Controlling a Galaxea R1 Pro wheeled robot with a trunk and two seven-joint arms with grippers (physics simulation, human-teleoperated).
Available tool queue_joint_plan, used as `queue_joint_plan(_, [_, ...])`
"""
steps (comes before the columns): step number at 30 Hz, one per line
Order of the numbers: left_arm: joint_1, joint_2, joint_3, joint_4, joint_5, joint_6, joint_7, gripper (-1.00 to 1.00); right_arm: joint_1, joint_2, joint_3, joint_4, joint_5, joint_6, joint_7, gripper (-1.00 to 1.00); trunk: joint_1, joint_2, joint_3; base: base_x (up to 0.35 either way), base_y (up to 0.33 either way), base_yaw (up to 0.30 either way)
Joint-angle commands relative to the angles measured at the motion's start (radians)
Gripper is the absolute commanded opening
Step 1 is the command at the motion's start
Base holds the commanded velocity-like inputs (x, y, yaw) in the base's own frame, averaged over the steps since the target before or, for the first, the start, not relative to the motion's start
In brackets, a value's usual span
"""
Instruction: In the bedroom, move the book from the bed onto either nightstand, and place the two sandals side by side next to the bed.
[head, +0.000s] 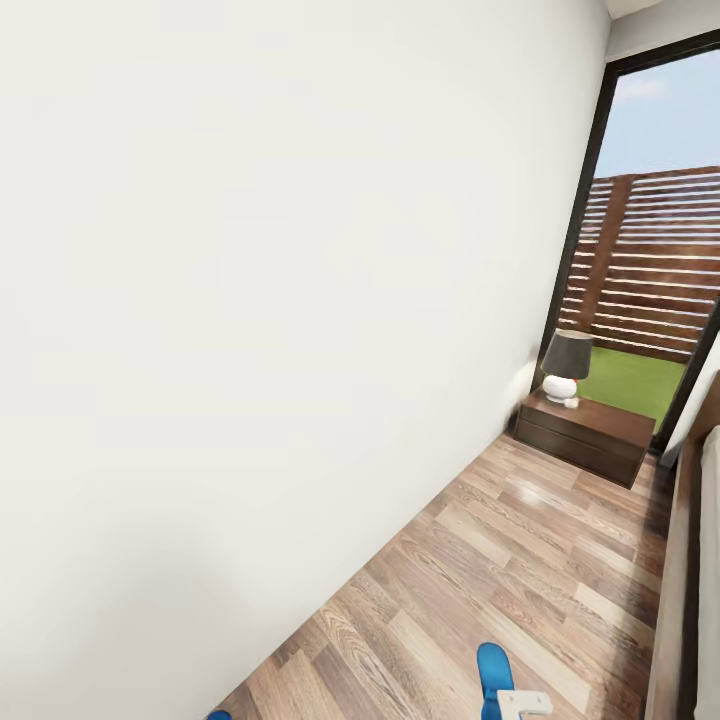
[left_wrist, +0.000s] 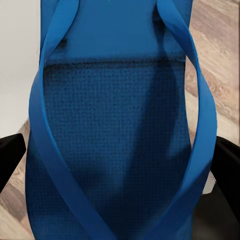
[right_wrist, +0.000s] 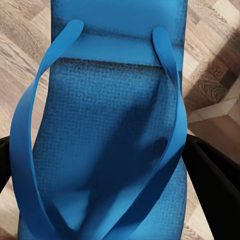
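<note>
1. Bright blue all over the left wrist view: a sandal (left_wrist: 115, 150) with a textured sole and two smooth straps sits between the left gripper's (left_wrist: 117, 170) dark fingers (left_wrist: 10, 155), which press in at both of its edges, so the gripper is clamped on it above the wood floor (left_wrist: 220, 65).
2. Same story on the right: the other sandal (right_wrist: 105, 145) is pinched between the right gripper's (right_wrist: 105, 170) black fingers (right_wrist: 215, 175), with plank floor beneath.
3. From the head view, one blue sandal tip (head: 494, 672) pokes up at the lower edge, and a sliver of blue (head: 219, 715) shows at the lower left.
4. The nightstand (head: 585, 432), dark brown with drawers, stands by the black-framed window (head: 590, 180); on its top is a lamp (head: 565, 366) with a white base and dark shade.
5. The bed's (head: 690, 560) dark frame runs down the right edge.
6. Between the white wall (head: 250, 300) and the bed lies an open strip of floor (head: 520, 560) running to the nightstand.
</note>
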Motion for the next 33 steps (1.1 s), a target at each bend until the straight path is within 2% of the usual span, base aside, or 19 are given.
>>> queue_joint_plan(1, [-0.011, 0.001, -0.007, 0.001, 0.01, 0.007, 0.002, -1.0, 0.0, 0.0, 0.008, 0.001, -0.012, -0.005, -0.003, -1.0, 0.0, -0.001, 0.0, 0.0, 0.0, 0.0])
queue_joint_plan(3, [-0.05, 0.0, -0.003, 0.017, 0.011, 0.051, -0.008, -1.0, 0.0, 0.0, 0.008, 0.002, -0.012, -0.004, -0.003, -1.0, 0.0, -0.001, 0.0, 0.0, 0.0, 0.0])
queue_joint_plan(6, [-0.08, -0.005, -0.001, 0.033, 0.012, 0.084, -0.014, -1.0, 0.0, -0.002, 0.008, 0.002, -0.012, -0.004, -0.002, -1.0, 0.0, -0.001, 0.0, 0.0, 0.0, 0.0])
queue_joint_plan(11, [-0.133, -0.038, 0.001, 0.052, 0.011, 0.126, -0.017, -1.0, 0.001, -0.005, 0.009, 0.003, -0.012, -0.004, 0.0, -1.0, 0.0, -0.001, 0.0, 0.0, 0.0, 0.0])
queue_joint_plan(15, [-0.148, -0.052, 0.002, 0.059, 0.012, 0.169, -0.016, -1.0, 0.002, -0.006, 0.009, 0.002, -0.011, -0.004, 0.0, -1.0, 0.0, -0.001, 0.0, 0.0, 0.0, 0.0])
queue_joint_plan(27, [-0.153, -0.084, 0.007, 0.071, 0.014, 0.192, -0.007, -1.0, 0.014, -0.02, 0.01, -0.001, -0.011, -0.005, 0.0, -1.0, 0.0, -0.001, 0.0, 0.0, 0.0, 0.0])
queue_joint_plan(33, [-0.153, -0.087, 0.036, 0.075, 0.036, 0.207, -0.006, -1.0, 0.016, -0.022, 0.01, 0.0, -0.012, -0.005, 0.0, -1.0, 0.0, -0.001, 0.0, 0.0, 0.0, 0.0])
